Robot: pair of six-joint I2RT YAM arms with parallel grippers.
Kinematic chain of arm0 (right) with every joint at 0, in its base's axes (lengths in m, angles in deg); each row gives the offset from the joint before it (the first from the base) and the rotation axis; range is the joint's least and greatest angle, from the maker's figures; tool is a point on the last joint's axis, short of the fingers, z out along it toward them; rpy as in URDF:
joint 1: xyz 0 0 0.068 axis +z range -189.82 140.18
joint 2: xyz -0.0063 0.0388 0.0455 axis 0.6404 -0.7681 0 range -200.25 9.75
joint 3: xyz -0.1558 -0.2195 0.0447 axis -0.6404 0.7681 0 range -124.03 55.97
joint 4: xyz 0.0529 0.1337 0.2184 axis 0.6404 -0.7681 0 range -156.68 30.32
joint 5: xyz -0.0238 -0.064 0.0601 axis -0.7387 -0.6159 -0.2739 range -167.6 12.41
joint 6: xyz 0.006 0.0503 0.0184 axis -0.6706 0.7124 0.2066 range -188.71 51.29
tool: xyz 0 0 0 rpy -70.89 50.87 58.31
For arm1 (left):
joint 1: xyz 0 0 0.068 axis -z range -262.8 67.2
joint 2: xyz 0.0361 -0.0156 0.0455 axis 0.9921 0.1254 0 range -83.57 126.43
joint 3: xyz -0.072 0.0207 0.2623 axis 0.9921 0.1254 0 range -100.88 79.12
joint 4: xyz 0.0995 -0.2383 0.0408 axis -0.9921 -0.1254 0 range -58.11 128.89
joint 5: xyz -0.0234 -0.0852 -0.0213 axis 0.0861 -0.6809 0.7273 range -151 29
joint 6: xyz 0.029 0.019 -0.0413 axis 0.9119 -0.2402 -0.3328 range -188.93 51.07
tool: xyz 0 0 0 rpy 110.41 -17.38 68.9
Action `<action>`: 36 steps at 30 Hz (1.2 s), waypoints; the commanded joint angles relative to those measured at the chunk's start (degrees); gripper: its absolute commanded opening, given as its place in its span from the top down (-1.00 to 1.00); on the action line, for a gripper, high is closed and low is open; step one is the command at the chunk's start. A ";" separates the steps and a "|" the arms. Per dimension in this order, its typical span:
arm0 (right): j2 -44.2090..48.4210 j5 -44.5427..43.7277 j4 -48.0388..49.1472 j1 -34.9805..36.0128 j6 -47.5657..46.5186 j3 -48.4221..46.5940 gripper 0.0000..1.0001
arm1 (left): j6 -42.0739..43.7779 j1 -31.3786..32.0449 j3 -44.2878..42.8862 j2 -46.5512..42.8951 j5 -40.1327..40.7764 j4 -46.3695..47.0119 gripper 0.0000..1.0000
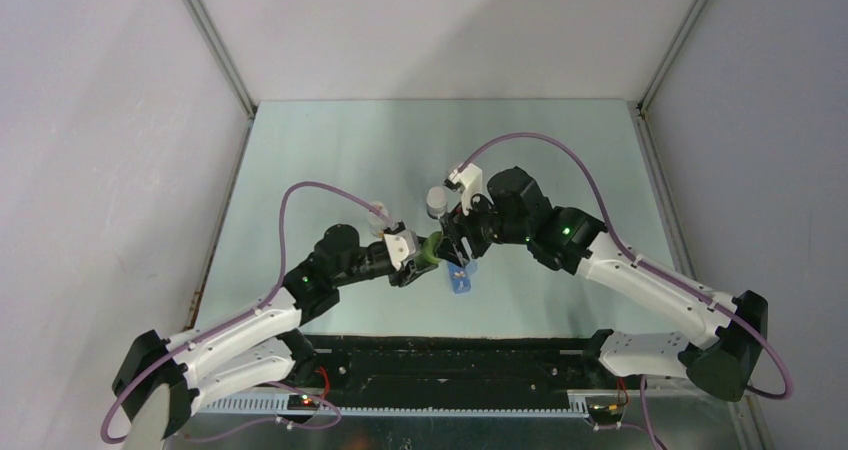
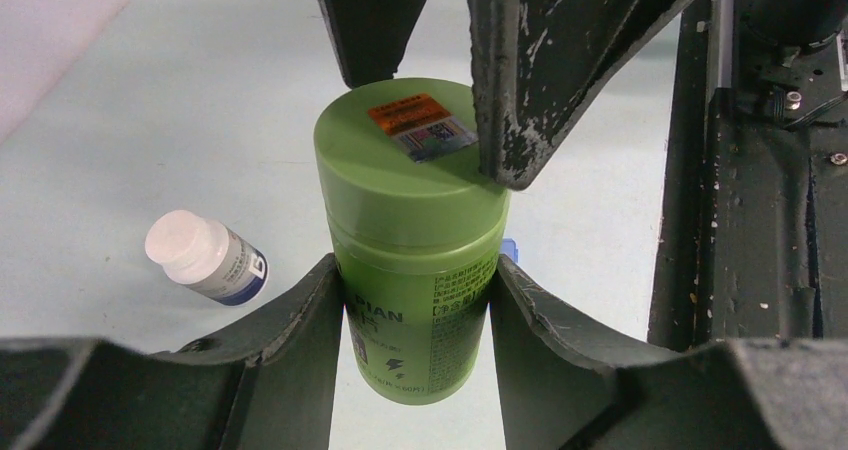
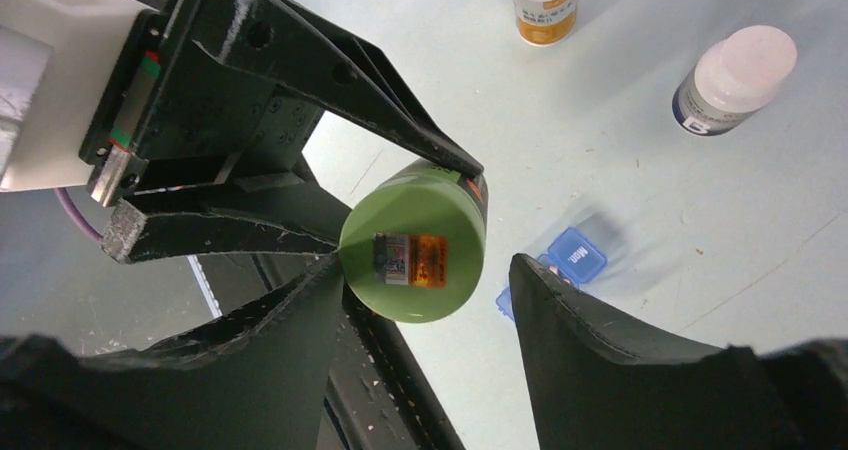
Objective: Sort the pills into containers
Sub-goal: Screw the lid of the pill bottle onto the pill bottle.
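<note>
My left gripper [image 2: 413, 265] is shut on the body of a green round bottle [image 2: 415, 300], held above the table with its cap on. The green cap [image 3: 413, 240] carries an orange and white sticker. My right gripper [image 3: 425, 260] stands open around that cap; one finger touches the cap's edge, the other stands apart from it. In the top view the two grippers meet at the bottle [image 1: 432, 245]. The blue pill box [image 3: 575, 255] lies on the table just beyond, with a lid marked "Mon." Some pills show.
A white-capped bottle with a blue label [image 3: 735, 80] and another with an orange label [image 3: 545, 5] stand on the pale green table [image 1: 350, 150]. The black base rail [image 1: 450, 355] runs along the near edge. Grey walls enclose the sides.
</note>
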 commanded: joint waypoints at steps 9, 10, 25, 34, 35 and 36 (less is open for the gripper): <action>-2.33 -5.14 7.00 2.65 2.37 -2.00 0.27 | 0.23 0.20 -2.39 -0.22 -1.88 2.33 1.00; -2.58 -5.91 7.75 3.40 3.98 -1.99 0.39 | 0.12 0.14 -2.32 -0.27 -1.67 2.50 1.00; -3.83 -40.66 0.80 9.46 36.82 -5.83 -0.93 | 0.46 0.21 -1.42 -1.05 4.55 1.32 1.00; 1.82 -17.54 -0.27 4.59 18.35 -3.64 -0.82 | 0.40 0.17 -1.16 -1.39 4.50 1.81 1.00; 2.18 -15.62 -0.48 4.52 16.46 -3.28 -0.79 | 0.40 0.20 -1.17 -1.61 4.38 1.81 1.00; 2.52 -12.06 -0.69 4.47 12.89 -3.15 -0.78 | 0.44 0.20 -1.23 -1.67 3.78 1.73 1.00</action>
